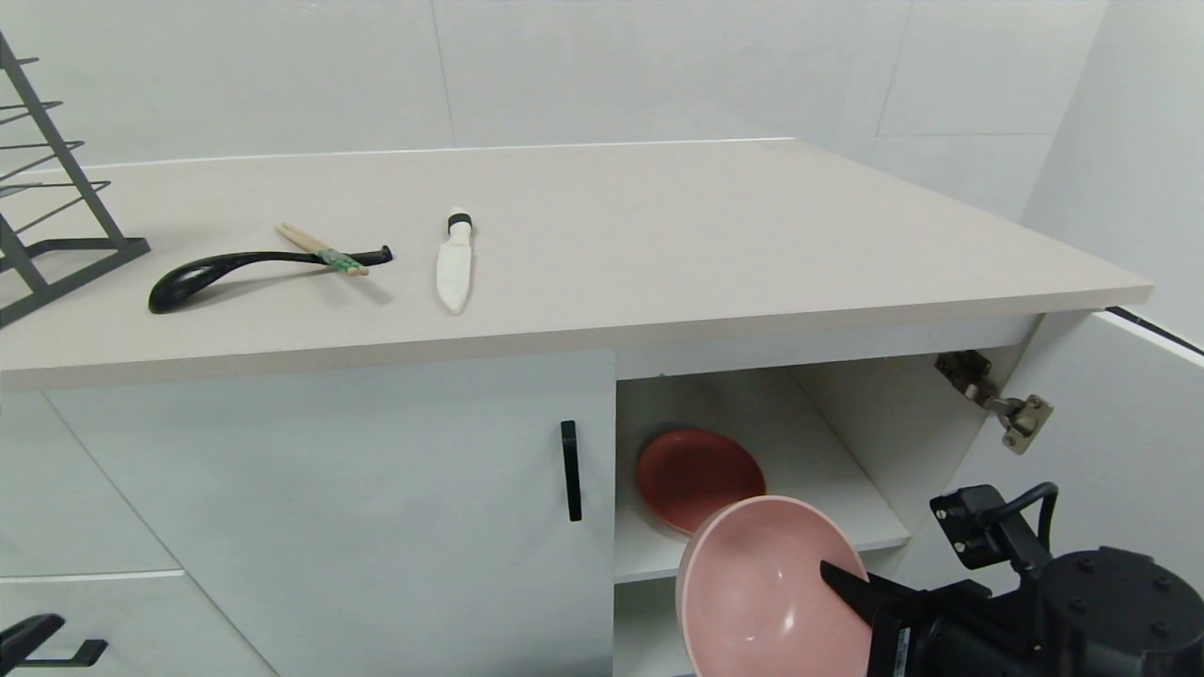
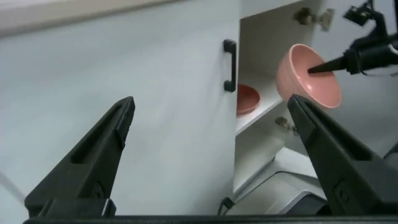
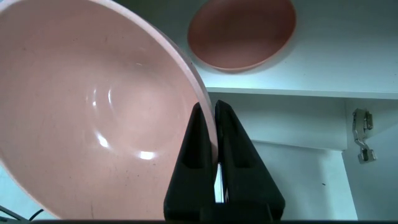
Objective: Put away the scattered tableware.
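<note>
My right gripper (image 1: 851,588) is shut on the rim of a pink bowl (image 1: 767,588), holding it tilted just outside the open cupboard, in front of its shelf (image 1: 781,442). The right wrist view shows the fingers (image 3: 200,146) pinching that rim of the bowl (image 3: 93,112). A red plate (image 1: 698,477) lies on the shelf inside. On the countertop (image 1: 658,244) lie a black ladle (image 1: 235,270), wooden chopsticks (image 1: 322,250) across its handle, and a white sheathed knife (image 1: 454,262). My left gripper (image 2: 211,146) is open, low, facing the cupboard doors, with nothing between its fingers.
The right cupboard door (image 1: 1119,423) stands swung open, hinge (image 1: 997,400) exposed. The left door (image 1: 357,498) with a black handle (image 1: 570,470) is closed. A dark wire dish rack (image 1: 42,197) stands at the counter's far left. A second shelf space lies below the plate's shelf.
</note>
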Available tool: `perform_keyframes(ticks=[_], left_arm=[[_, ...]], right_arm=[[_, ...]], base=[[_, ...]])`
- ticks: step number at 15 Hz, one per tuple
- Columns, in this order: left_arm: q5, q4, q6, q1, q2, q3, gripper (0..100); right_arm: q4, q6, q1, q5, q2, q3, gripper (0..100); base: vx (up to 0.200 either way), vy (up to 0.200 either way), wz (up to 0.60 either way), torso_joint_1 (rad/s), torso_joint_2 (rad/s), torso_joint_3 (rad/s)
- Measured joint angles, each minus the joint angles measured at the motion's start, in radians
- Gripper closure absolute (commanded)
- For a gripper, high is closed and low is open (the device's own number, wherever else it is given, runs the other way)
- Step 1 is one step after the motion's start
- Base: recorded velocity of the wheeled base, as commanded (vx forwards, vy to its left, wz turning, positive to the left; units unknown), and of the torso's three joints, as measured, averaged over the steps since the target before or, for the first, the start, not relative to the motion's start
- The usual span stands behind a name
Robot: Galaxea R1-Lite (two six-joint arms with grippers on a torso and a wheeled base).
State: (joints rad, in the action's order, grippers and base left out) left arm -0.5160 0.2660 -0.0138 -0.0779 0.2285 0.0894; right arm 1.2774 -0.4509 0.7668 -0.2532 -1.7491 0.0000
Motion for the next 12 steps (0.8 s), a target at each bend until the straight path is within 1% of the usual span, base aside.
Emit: perform_keyframes(ticks=[1,2,3,5,6,7,8,9,12], left_arm=[[0.013,-0.082,0.031,0.03,-0.074,-0.003,0],[0.053,-0.119,0.048,0.053,-0.13,-0.025,0],[0.118,-0.124,0.05,0.065,-0.164,-0.05,0],[0.262,-0.234,0.037,0.073,-0.203,-0.077,0],[0.299,-0.227,0.034,0.074,-0.213,-0.078,0],[0.357,-0.225,0.024,0.076,-0.221,-0.083,0],[0.441,-0.229,-0.001,0.077,-0.226,-0.084,0],[0.489,-0.259,-0.017,0.076,-0.229,-0.086,0],[0.493,-0.266,-0.011,0.076,-0.23,-0.088,0]], right_arm=[[0.0,0.0,0.0,0.0,0.0,0.0,100],[0.0,0.0,0.0,0.0,0.0,0.0,100],[0.0,0.0,0.0,0.0,0.0,0.0,100],[-0.001,0.0,-0.001,0.0,0.0,0.0,100],[0.0,0.0,-0.002,0.0,-0.001,0.0,100],[0.002,0.003,-0.004,0.0,-0.002,0.0,100],[0.009,0.007,-0.011,0.0,-0.006,0.0,100],[0.012,0.01,-0.027,0.001,-0.01,-0.002,100],[0.02,0.06,-0.109,0.023,-0.039,-0.044,100]], base=[[0.0,0.0,0.0,0.0,0.0,0.0],[0.0,0.0,0.0,0.0,0.0,0.0],[0.0,0.0,0.0,0.0,0.0,0.0],[0.0,0.0,0.0,0.0,0.0,0.0],[0.0,0.0,0.0,0.0,0.0,0.0],[0.0,0.0,0.0,0.0,0.0,0.0],[0.0,0.0,0.0,0.0,0.0,0.0],[0.0,0.0,0.0,0.0,0.0,0.0],[0.0,0.0,0.0,0.0,0.0,0.0]])
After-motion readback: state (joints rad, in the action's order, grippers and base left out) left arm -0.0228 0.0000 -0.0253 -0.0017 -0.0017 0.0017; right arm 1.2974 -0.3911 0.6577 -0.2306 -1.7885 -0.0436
